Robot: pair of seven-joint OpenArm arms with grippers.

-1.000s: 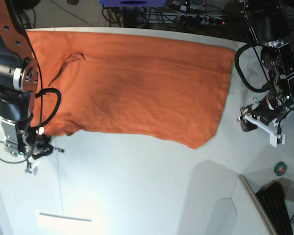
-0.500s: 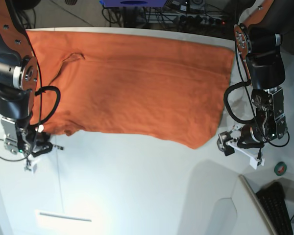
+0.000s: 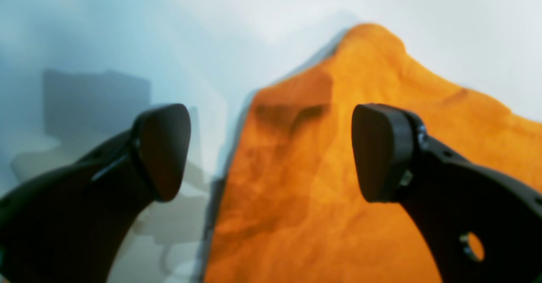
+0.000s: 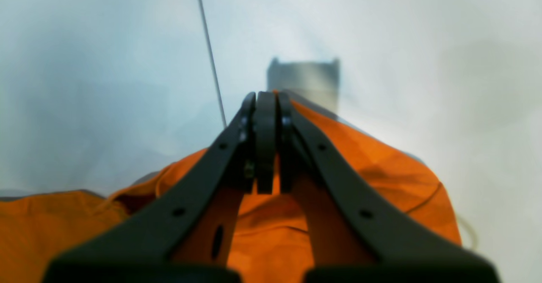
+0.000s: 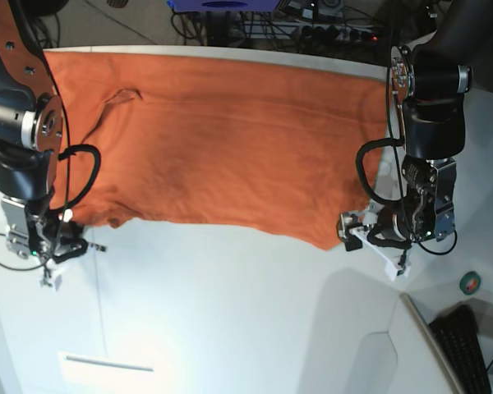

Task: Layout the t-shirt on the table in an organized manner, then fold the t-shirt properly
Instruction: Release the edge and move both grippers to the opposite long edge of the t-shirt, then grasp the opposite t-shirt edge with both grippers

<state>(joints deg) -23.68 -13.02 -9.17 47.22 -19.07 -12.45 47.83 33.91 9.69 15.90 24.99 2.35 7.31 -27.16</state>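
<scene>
A green tape roll (image 5: 470, 283) and a keyboard (image 5: 464, 345) sit off the tabletop's (image 5: 230, 320) right edge; cables (image 5: 312, 25) crowd the floor behind. The shirt (image 5: 230, 139) lies spread across the white tabletop's far half. The left pincer (image 3: 271, 151) stands spread over the shirt's corner; the right pincer (image 4: 266, 105), pressed together, pinches the shirt's opposite edge.

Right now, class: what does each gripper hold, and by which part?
Right gripper: shut on the t-shirt, at its near corner. Left gripper: open over the shirt's other near corner, holding nothing.
</scene>
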